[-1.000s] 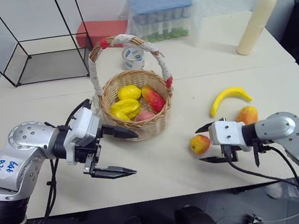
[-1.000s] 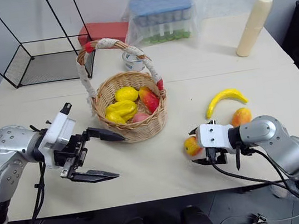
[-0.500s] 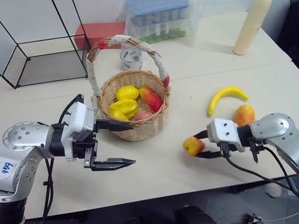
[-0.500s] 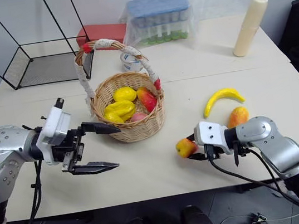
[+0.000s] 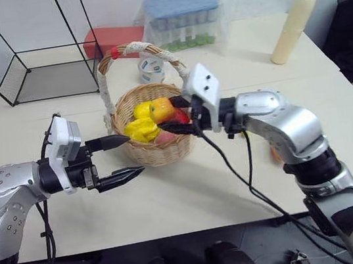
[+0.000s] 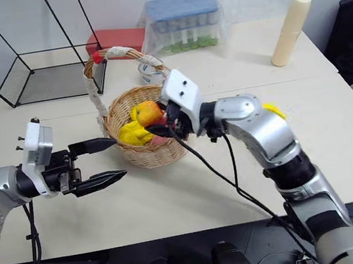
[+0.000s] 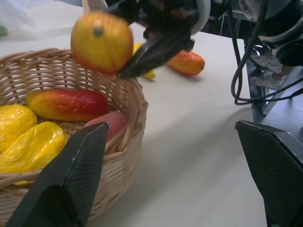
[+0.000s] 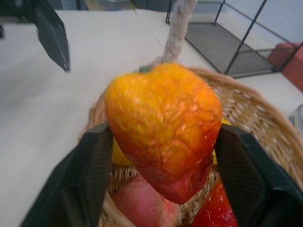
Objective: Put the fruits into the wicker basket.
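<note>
Head stereo pair looks down over table (image 5: 192,189); wrist cameras close, both facing basket (image 7: 128,101)

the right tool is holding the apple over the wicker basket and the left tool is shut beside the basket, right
Not quite: the left tool is open, its two fingers spread apart with nothing between them, as the left eye view shows. The rest holds: the right tool is holding the apple over the wicker basket, and the left tool sits beside it.
</note>
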